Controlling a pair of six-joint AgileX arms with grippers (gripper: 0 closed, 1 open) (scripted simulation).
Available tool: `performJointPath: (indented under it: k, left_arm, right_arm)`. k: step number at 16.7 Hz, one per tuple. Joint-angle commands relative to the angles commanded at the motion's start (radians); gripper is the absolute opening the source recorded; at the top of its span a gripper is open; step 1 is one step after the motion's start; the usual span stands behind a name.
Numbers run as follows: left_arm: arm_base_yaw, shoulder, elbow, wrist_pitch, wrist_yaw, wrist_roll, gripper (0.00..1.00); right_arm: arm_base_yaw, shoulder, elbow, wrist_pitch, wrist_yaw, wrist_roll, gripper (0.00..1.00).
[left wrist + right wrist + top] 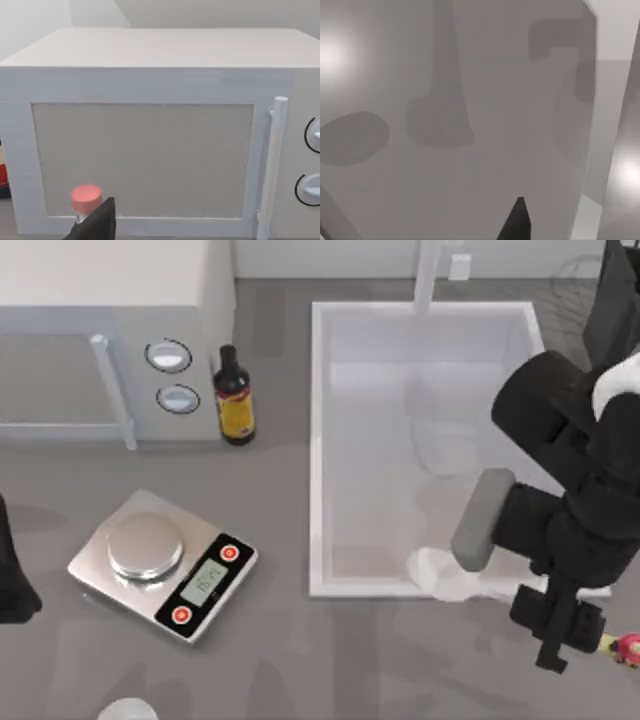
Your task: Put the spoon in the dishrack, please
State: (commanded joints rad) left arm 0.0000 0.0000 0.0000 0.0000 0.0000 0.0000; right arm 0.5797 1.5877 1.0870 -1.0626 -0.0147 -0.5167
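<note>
The spoon is held up above the table's front right. Its white oval bowl (440,574) overlaps the front rim of the sink, and its pink-red knob (630,646) shows at the right edge. The handle between them is hidden under my right arm. My right gripper (555,635) holds the spoon by that hidden stretch of handle. The dishrack (578,278) stands at the back right, thin dark wires beside a black slab, partly behind the right arm. My left arm (12,575) is parked at the left edge.
A large white sink basin (318,440) fills the middle, with a tap at the back. A white microwave (110,300) stands back left, a dark bottle (235,395) beside it. A silver kitchen scale (160,565) sits front left. A red-capped bottle (86,197) faces the microwave door.
</note>
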Motion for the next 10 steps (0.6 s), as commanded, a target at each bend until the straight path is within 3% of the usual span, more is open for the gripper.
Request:
performJointPath:
  k: [5, 10]
  left_arm:
    - [0.000, 0.000, 0.000, 0.000, 0.000, 0.000, 1.00]
    - [0.000, 0.000, 0.000, 0.000, 0.000, 0.000, 1.00]
  right_arm:
    - [0.000, -0.068, 0.253, -0.345, 0.000, -0.009, 0.00]
    - [-0.006, -0.112, 0.350, -0.445, 0.001, -0.008, 0.00]
